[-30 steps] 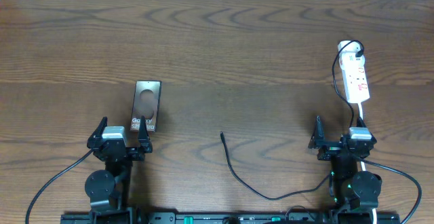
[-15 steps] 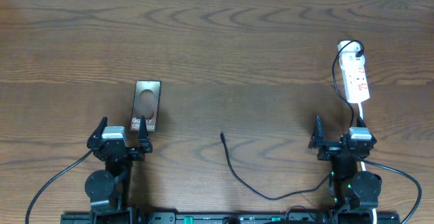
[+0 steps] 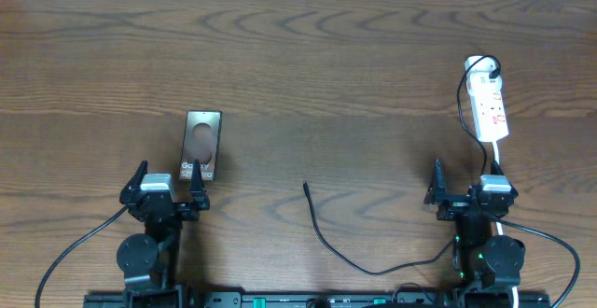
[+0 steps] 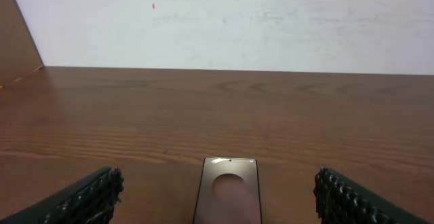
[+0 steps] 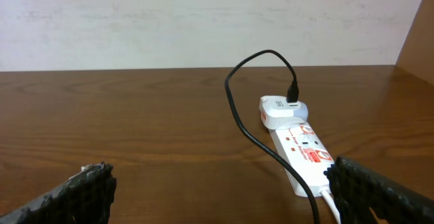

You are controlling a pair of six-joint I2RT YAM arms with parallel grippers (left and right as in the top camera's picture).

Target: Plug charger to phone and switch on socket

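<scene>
The phone (image 3: 201, 146) lies flat on the wooden table at the left, its screen showing a dark round shape; in the left wrist view the phone (image 4: 228, 195) sits straight ahead between the fingers. My left gripper (image 3: 169, 185) stands open just below the phone, holding nothing. The charger's black cable (image 3: 326, 245) curves across the table's front, its plug tip (image 3: 306, 186) lying free near the middle. The white socket (image 3: 489, 108) lies at the right with an adapter plugged in at its far end; the socket (image 5: 302, 153) also shows in the right wrist view. My right gripper (image 3: 465, 179) is open below it.
A white cord (image 3: 501, 154) runs from the socket toward the right arm's base. The black cable (image 5: 258, 132) loops up from the adapter (image 5: 283, 108) past the strip. A pale wall borders the table's far edge.
</scene>
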